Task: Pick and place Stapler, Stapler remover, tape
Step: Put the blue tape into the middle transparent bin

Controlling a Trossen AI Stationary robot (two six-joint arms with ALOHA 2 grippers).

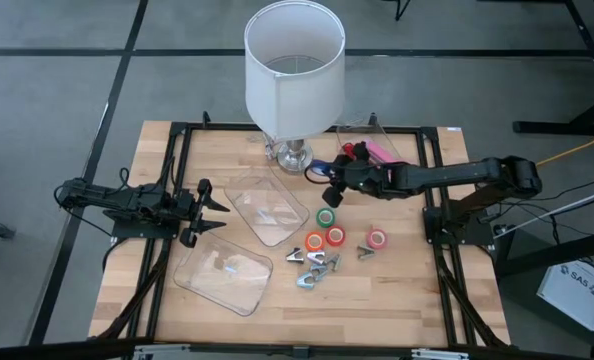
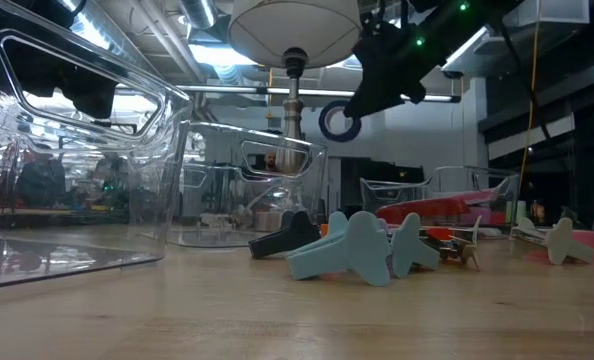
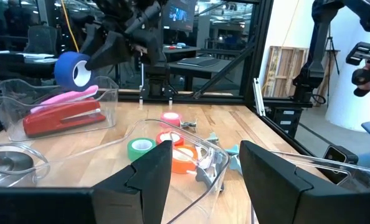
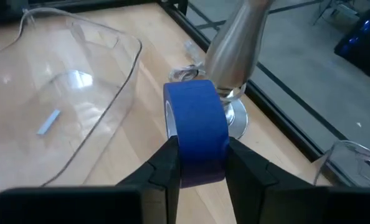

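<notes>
Seen from above, two clear plastic trays lie nearest the front of the wooden table (image 1: 397, 300): one tray (image 1: 223, 275) at about 7 o'clock from the table's middle, a second tray (image 1: 267, 208) just beyond it toward the centre. At about 5 o'clock sits a cluster of grey staple removers (image 1: 314, 268), with another remover (image 1: 365, 252) a little to its right. Just behind them lie the loose rolls of tape: an orange roll (image 1: 314, 241) touching a pink-red roll (image 1: 334, 237), a green roll (image 1: 326, 217) behind these, and a second pink-red roll (image 1: 377, 239) apart at 4 o'clock.

At 9 o'clock the left gripper (image 1: 213, 214) waits raised at the table's edge, fingers spread wide, facing the trays.

Farther back, at about 1 o'clock, the right gripper (image 4: 197, 163) hangs above the table, its two fingers pinching a blue roll of tape (image 4: 195, 132) by its flat sides; in the table-level view the roll (image 2: 339, 122) is held clear of the surface, beside the lamp's stem. The lamp (image 1: 295, 68), with a white shade and a metal base, stands at 12 o'clock. Just right of it, at the table's far edge, a third clear tray (image 3: 4, 99) holds a red stapler (image 3: 63, 117) and a pink stapler (image 3: 70, 98) lying beside it.
</notes>
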